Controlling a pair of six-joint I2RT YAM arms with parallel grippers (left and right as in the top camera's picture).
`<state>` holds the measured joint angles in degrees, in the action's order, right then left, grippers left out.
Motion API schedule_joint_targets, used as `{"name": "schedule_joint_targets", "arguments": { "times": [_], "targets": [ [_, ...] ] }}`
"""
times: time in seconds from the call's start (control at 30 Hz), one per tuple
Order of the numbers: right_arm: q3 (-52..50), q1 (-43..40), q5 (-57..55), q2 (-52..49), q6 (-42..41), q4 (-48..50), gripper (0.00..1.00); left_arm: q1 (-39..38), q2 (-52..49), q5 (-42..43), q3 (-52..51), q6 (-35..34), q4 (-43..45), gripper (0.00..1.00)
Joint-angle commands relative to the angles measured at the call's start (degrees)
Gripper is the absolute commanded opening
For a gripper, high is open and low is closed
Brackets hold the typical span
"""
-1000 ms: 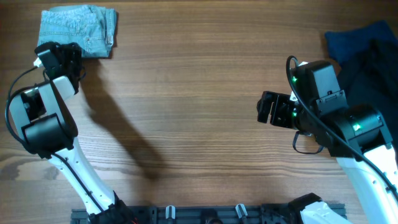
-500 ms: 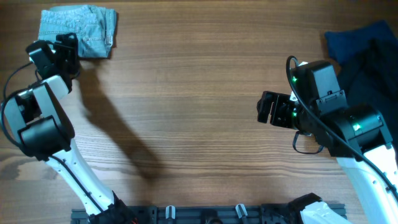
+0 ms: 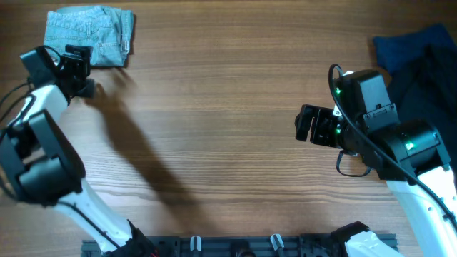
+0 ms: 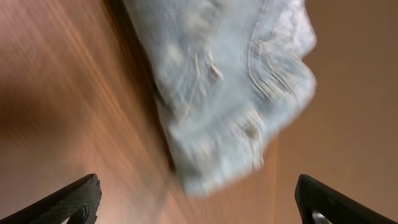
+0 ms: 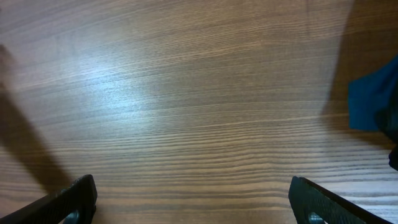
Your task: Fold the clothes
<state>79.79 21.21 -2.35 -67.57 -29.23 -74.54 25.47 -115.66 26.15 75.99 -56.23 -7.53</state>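
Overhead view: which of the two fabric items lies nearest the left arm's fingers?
The light blue denim shorts, top-left; the dark navy pile lies far off at the right edge.

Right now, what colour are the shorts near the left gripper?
The shorts are faded light blue denim, clearest overhead.

The jean shorts (image 3: 91, 36) lie folded into a compact rectangle at the upper left of the overhead frame. They are light blue, faded denim with visible stitched seams and a frayed hem.
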Motion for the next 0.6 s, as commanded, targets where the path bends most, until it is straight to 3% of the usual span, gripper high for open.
{"name": "schedule_joint_targets", "arguments": {
  "times": [0.0,0.27,0.57],
  "targets": [
    [0.83,0.09,0.72,-0.37,0.59,0.15,1.0,0.28,13.2,1.53,0.11,3.41,-6.78,1.0],
    [0.83,0.09,0.7,-0.37,0.59,0.15,1.0,0.59,41.2,1.51,0.11,6.62,-35.76,1.0],
    [0.83,0.09,0.7,-0.37,0.59,0.17,1.0,0.59,67.28,1.49,0.11,15.5,-54.31,1.0]
  ]
}}
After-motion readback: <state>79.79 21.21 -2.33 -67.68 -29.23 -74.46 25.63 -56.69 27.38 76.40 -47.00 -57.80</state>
